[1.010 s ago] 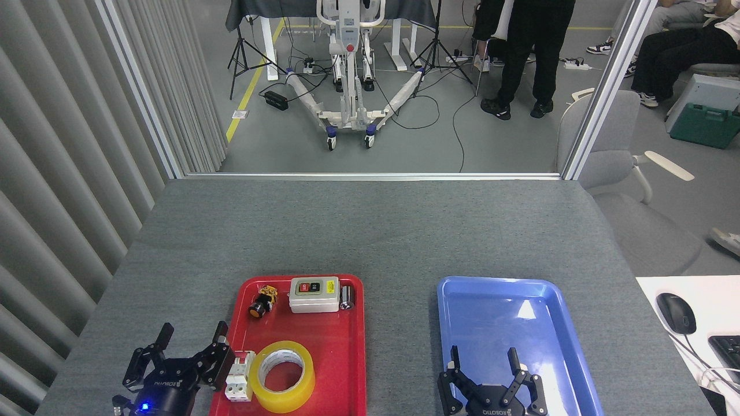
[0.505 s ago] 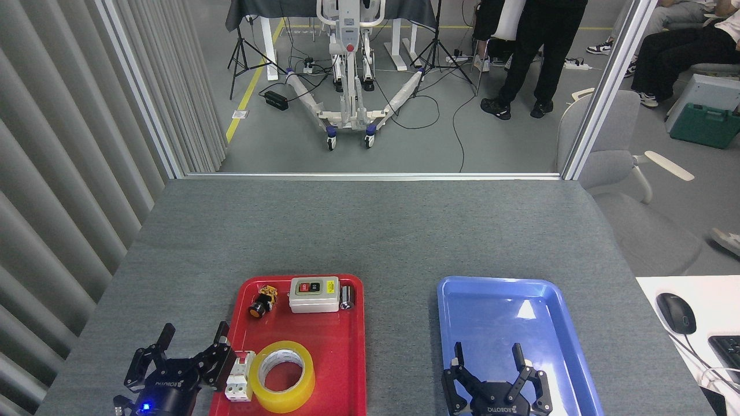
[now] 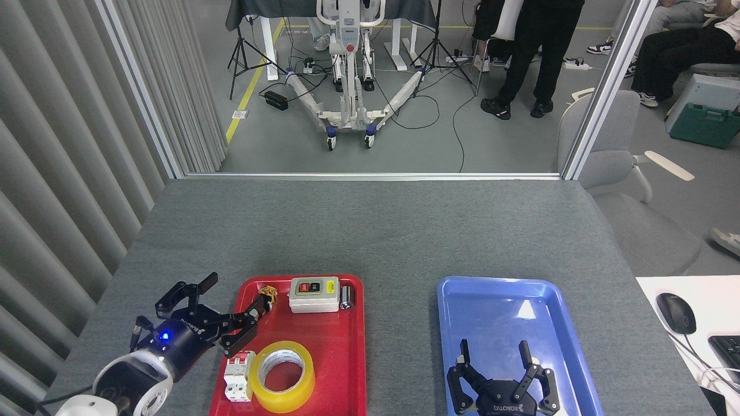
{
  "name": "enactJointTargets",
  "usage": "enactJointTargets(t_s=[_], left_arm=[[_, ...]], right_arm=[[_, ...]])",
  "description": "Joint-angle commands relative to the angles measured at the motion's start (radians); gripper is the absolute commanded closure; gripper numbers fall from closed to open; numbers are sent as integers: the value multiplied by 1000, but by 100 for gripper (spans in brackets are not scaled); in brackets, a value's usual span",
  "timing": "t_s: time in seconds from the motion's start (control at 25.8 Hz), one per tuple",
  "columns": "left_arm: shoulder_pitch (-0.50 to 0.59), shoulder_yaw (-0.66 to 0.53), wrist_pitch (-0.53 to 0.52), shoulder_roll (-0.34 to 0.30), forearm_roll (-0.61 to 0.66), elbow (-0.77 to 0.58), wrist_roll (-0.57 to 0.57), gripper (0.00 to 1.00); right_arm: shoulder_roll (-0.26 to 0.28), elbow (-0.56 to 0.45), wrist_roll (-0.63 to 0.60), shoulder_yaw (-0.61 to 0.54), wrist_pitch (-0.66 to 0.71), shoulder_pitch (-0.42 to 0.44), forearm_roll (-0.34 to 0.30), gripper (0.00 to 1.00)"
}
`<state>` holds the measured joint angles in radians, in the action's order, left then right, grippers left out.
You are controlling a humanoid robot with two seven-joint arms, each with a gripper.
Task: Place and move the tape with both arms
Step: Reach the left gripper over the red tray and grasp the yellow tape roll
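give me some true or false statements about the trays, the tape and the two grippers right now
1. The tape roll lies flat in the red tray. True.
2. The blue tray holds a circuit breaker. False: the circuit breaker is in the red tray, beside the tape.
3. The left gripper grips the tape. False: it is open and holds nothing.
4. The right gripper is open over the blue tray. True.

yellow tape [image 3: 286, 376] flat in red tray [image 3: 341, 370]
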<state>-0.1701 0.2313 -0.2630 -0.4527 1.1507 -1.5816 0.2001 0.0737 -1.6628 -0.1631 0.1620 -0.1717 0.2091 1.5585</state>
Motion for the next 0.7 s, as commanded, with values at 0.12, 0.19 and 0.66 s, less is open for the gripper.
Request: enactJointTargets(t_s=[0.12, 0.19, 0.66], left_arm=[[-278, 102, -502, -104, -5, 72, 492, 1], [-327, 140, -522, -100, -5, 114, 512, 1], [-390, 293, -458, 58, -36, 279, 619, 6]], right_arm=[[3, -3, 2, -2, 9, 7, 0, 0], [0, -5, 2, -2, 15, 10, 0, 0], [1, -40, 39, -62, 17, 42, -3, 0]])
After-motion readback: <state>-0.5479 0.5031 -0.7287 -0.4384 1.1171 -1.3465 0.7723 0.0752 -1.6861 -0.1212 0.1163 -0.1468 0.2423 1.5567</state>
